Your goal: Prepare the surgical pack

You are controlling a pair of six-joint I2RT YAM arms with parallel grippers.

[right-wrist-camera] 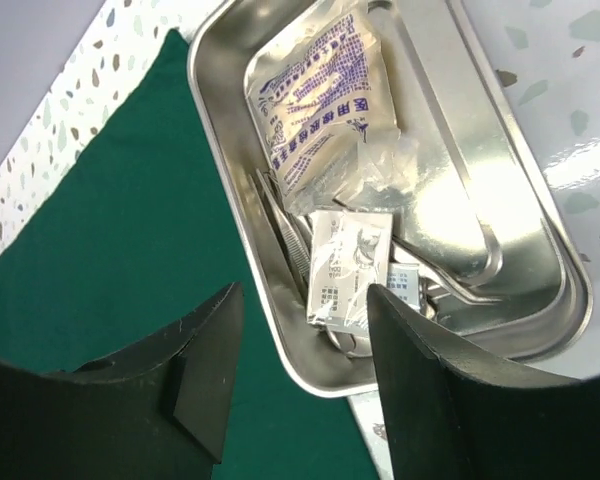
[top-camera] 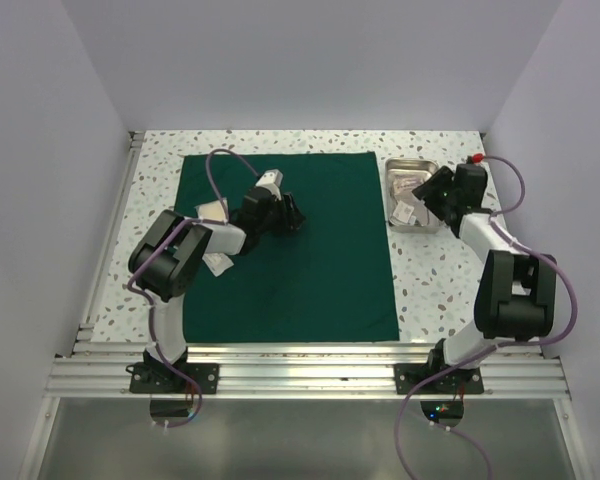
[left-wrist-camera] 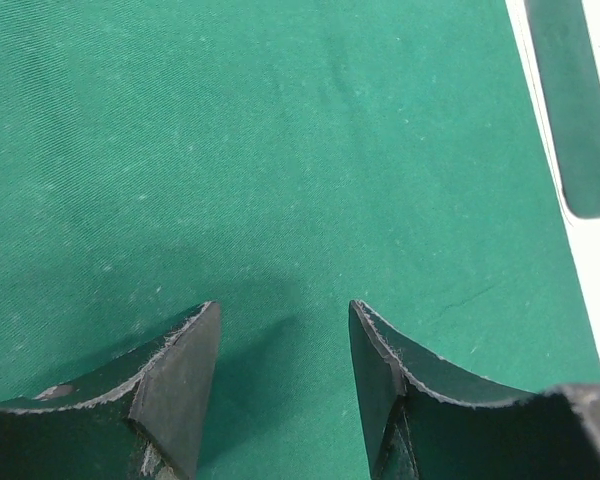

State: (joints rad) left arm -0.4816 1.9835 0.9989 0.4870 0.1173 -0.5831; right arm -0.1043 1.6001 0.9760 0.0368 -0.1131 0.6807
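Both pairs of jaws stand parted, holding nothing. The surgical pack (top-camera: 290,260) lies flat and square on the table's (top-camera: 435,295) middle, with the left gripper (left-wrist-camera: 283,312) low over its middle. The steel tray (right-wrist-camera: 540,250) sits just beside the pack's far right edge, under the right gripper (right-wrist-camera: 305,295); the right arm is judged the nearer.

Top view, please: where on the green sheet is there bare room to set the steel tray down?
The green sheet is bare across its near-right quarter and along its right side next to the steel tray. Its middle is crowded by the left gripper hovering open. The tray itself is cluttered with packets, right gripper above.
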